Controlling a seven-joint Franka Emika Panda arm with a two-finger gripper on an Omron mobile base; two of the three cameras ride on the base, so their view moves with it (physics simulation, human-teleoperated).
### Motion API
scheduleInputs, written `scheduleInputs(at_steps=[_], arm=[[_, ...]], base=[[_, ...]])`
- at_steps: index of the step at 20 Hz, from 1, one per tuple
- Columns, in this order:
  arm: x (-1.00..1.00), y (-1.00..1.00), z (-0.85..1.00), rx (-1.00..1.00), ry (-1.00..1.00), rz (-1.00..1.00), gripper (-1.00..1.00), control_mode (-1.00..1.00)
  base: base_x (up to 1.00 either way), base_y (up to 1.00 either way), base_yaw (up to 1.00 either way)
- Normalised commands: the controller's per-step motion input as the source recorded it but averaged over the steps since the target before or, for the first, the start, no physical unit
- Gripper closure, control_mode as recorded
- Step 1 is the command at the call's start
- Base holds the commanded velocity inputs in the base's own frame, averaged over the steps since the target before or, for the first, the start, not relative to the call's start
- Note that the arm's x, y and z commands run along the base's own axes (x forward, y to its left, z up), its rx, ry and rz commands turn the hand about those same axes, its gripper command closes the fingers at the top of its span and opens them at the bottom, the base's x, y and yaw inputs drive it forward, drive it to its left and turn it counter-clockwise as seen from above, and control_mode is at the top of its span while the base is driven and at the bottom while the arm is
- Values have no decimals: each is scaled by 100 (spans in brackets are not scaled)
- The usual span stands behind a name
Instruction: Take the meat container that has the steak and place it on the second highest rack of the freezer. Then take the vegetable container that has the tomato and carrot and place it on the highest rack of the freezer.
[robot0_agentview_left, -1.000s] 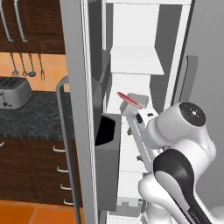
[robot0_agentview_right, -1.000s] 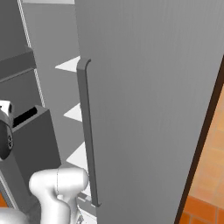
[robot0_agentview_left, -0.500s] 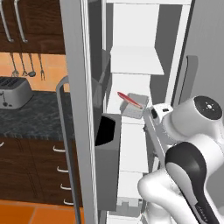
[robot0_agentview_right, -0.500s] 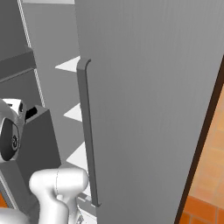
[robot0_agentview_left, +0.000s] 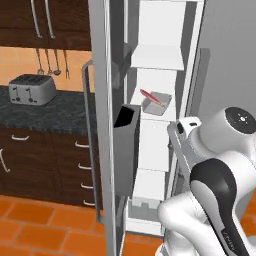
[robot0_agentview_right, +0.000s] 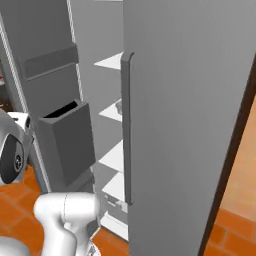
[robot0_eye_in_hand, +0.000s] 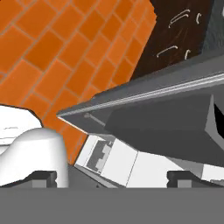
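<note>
Left base view: we see the freezer (robot0_agentview_left: 165, 100) open at frame centre, white inside with pale shelves. A grey tub (robot0_agentview_left: 159, 104) sits on a shelf just above mid-frame, with the steak (robot0_agentview_left: 150, 96) lying tilted across its rim as a thin pink-red slab. One shelf shows above it, so we judge this is the second highest rack and the first half of the task looks done. The rack above (robot0_agentview_left: 155, 57) carries nothing we can see, so the vegetable container with tomato and carrot is left to fetch; we can't locate it. The white arm (robot0_agentview_left: 220, 165) fills the lower right, apart from the tub. A door bin (robot0_agentview_left: 127, 150) hangs at centre left, and a toaster (robot0_agentview_left: 32, 89) stands on the dark counter at left.

Right base view: the grey freezer door (robot0_agentview_right: 185, 115) with its handle (robot0_agentview_right: 127, 125) takes the right half. Shelf edges show as pale wedges at centre, and a small grey bit at mid-height may be the tub, too small to tell.

Hand view: the gripper (robot0_eye_in_hand: 116, 178) shows dark tips at the bottom edge, spread wide with nothing between them, released. It looks at orange floor tiles (robot0_eye_in_hand: 52, 48) upper left and the freezer's lower part at centre.
</note>
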Motion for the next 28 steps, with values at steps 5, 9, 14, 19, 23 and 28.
scheduleInputs(at_steps=[5, 9, 14, 19, 23, 28], arm=[[0, 0, 0, 0, 0, 0, -100, 100], [0, 0, 0, 0, 0, 0, -100, 100], [0, 0, 0, 0, 0, 0, -100, 100], [0, 0, 0, 0, 0, 0, -100, 100], [0, 0, 0, 0, 0, 0, -100, 100], [0, 0, 0, 0, 0, 0, -100, 100]], base=[[-74, 7, 50], [-37, 22, 60], [-9, 25, 64], [15, 41, 58], [44, 72, 46], [65, 60, 40]])
